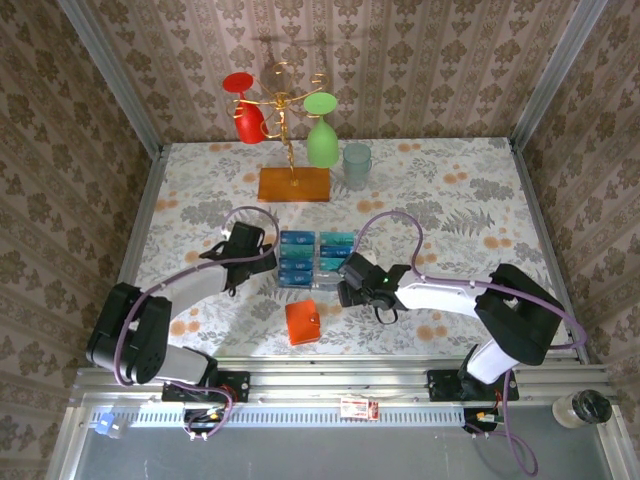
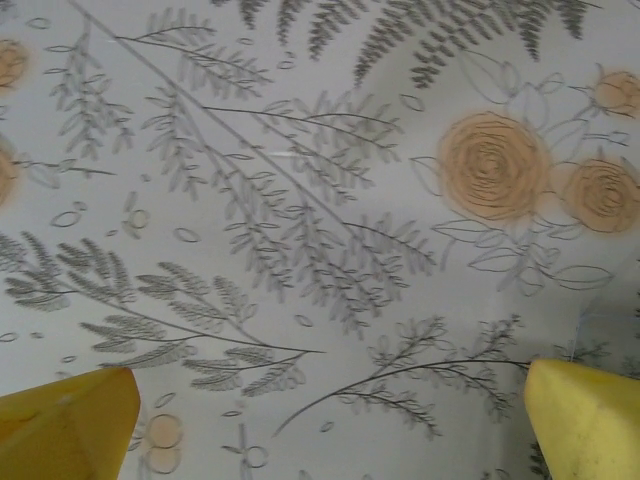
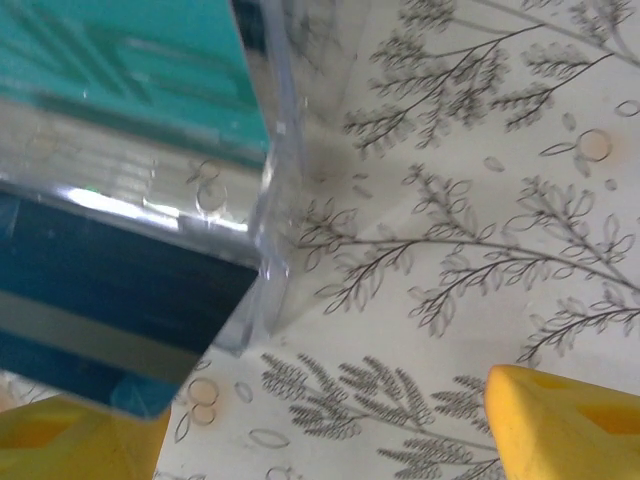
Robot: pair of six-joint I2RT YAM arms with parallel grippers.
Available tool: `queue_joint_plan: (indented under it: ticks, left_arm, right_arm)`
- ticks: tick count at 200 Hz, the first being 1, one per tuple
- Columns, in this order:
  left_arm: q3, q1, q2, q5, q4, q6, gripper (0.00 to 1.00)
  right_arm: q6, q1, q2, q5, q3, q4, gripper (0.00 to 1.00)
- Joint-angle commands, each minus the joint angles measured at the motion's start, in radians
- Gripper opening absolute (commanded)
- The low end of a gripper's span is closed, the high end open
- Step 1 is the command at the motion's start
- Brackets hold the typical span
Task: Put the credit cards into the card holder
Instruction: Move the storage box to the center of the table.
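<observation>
Yellow-tipped right gripper (image 1: 343, 281) is held wide open, nothing grasped; cards (image 1: 335, 256) stand racked just beside it at 10 o'clock, long axes 9-to-3. At 8 o'clock the holder (image 1: 303, 323) is found. Fully spread and empty, the left gripper (image 1: 264, 259) is stationed at their 9 o'clock.

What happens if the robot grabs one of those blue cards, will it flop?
Probably stiff, not floppy: the credit cards look flat with straight edges. Likely slippery and hard to pinch, since the dark card near the right gripper looks smooth and very thin. Probably light too, so a push might just slide it.
</observation>
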Motion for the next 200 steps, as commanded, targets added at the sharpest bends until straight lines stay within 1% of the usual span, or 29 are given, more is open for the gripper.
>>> queue_joint_plan:
  ticks: [1, 93, 171, 200]
  left_arm:
    - [0.044, -0.038, 0.030, -0.014, 0.034, 0.003, 1.00]
    - [0.233, -0.173, 0.243, -0.035, 0.063, -0.026, 1.00]
    - [0.432, -0.230, 0.409, -0.031, 0.047, -0.033, 1.00]
    - [0.499, -0.245, 0.461, -0.021, 0.038, -0.034, 1.00]
  right_arm:
    - [0.029, -0.038, -0.003, 0.044, 0.000, 0.014, 0.83]
    - [-0.043, -0.245, -0.011, 0.039, -0.031, 0.006, 0.83]
    - [-0.098, -0.394, 0.043, 0.007, 0.030, -0.022, 0.83]
    - [-0.101, -0.432, 0.071, 0.003, 0.057, -0.041, 0.83]
